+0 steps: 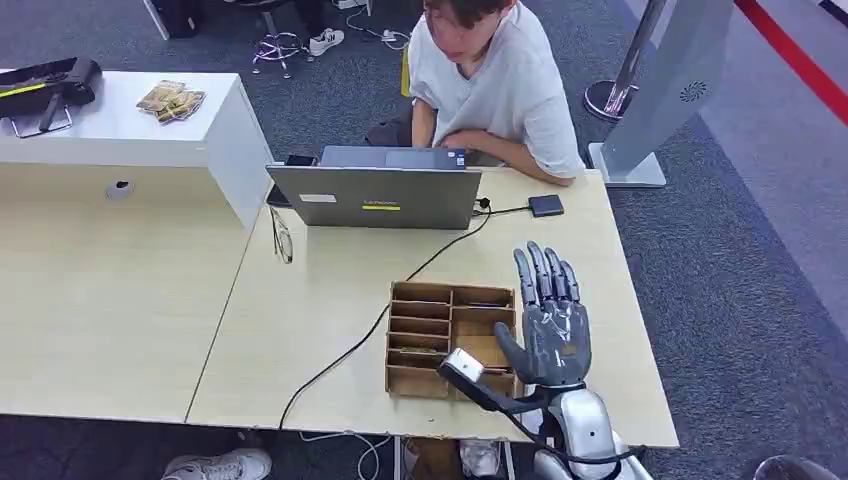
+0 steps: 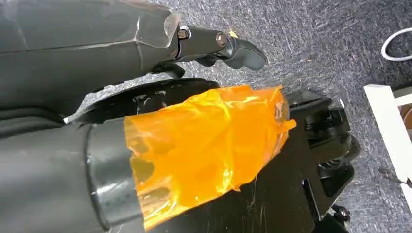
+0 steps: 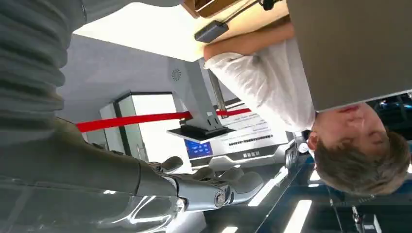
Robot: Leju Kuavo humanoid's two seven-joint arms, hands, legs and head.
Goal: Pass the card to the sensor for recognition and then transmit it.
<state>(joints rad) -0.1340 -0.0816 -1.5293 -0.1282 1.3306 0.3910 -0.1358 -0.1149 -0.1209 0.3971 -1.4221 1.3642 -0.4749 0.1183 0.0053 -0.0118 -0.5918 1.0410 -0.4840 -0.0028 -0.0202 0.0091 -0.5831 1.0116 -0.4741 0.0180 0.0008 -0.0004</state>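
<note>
- Grey carpet surrounds one pale wood-grain surface (image 1: 330,300), made of two slabs butted together, with a white raised block (image 1: 130,125) on its far left.
- From the head view I count one open grey laptop (image 1: 375,195), one small dark flat sensor (image 1: 546,205) near the far right edge with a cable running towards the laptop, one brown divided organiser box (image 1: 450,335) of thin board with several slots, and one pair of glasses (image 1: 282,238) beside the laptop.
- One person (image 1: 495,80) in a white shirt sits behind the laptop, forearm resting on the surface.
- My right hand (image 1: 550,320) stands upright over the right end of the box, palm away from me, grey fingers straight and slightly spread, thumb out to the side, holding nothing.
- I cannot make out the card itself; whether one sits in the box slots I cannot tell.
- My left hand (image 2: 228,46) hangs over the carpet, fingers nearly straight; whether it grips anything I cannot tell.
</note>
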